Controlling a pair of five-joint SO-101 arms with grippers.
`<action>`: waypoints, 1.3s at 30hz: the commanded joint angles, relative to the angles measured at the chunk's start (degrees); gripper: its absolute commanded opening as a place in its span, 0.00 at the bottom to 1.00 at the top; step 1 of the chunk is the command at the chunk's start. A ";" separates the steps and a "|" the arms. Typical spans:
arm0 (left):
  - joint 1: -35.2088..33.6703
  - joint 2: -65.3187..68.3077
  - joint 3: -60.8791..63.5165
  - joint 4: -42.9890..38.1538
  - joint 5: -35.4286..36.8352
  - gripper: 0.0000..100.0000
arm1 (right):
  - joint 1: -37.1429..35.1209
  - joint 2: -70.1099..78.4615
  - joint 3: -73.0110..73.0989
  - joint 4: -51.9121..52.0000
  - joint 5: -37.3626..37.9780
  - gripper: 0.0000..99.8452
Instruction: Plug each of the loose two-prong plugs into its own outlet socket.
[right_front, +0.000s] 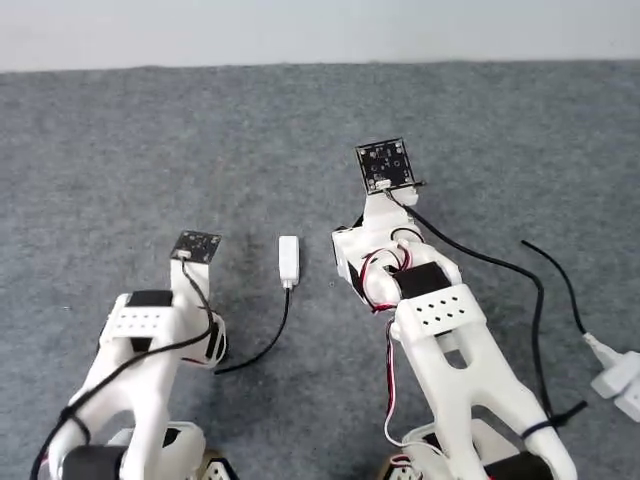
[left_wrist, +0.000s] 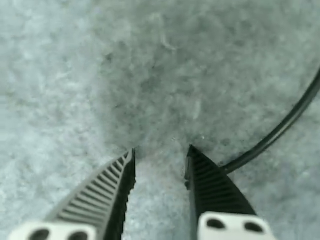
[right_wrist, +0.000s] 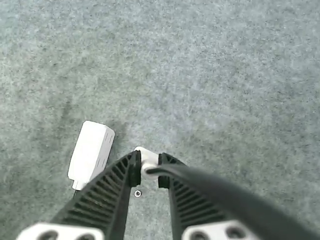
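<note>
First, the high view. The outlet socket (right_front: 288, 257) lay flat near the middle of the counter (right_front: 120, 130), between the two arms. Its black lead (right_front: 262, 345) curved back toward the near edge beside the left arm (right_front: 140, 350). The right arm (right_front: 440, 320) was extended farther toward the far edge and bent over the spot just beside the socket. A black cable (right_front: 500, 265) ran from its wrist back toward the near right corner. White plug bodies (right_front: 620, 378), apparently further loose plugs, lay well apart at the right side, not yet taken up. The left arm was folded low, short of the socket.

Left wrist view. The left gripper (left_wrist: 161, 151) pointed steeply down at bare counter, its fingers (left_wrist: 112, 185) spread with nothing between them. What appeared to be the black lead passed just beside one finger. This pose probably kept the arm ready to steady the socket.

Right wrist view. The right gripper (right_wrist: 148, 159) had its fingers clenched on a small white plug (right_wrist: 144, 162), held low over the counter. The black cable trailed back over one finger. The outlet socket lay just beside the fingertips, apart from the plug. Gripping the body presumably left the prongs free for insertion, though the prongs could not be made out.
</note>
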 joint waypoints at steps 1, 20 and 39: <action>2.55 8.88 -8.40 6.24 -0.70 0.16 | -0.04 -2.24 -4.13 0.22 -0.18 0.01; 15.91 20.22 -23.96 25.32 -0.26 0.01 | 0.13 -2.24 -4.31 0.22 -0.18 0.01; 14.24 23.74 -24.31 14.95 0.70 0.01 | 0.13 -2.24 -4.31 0.22 -0.18 0.01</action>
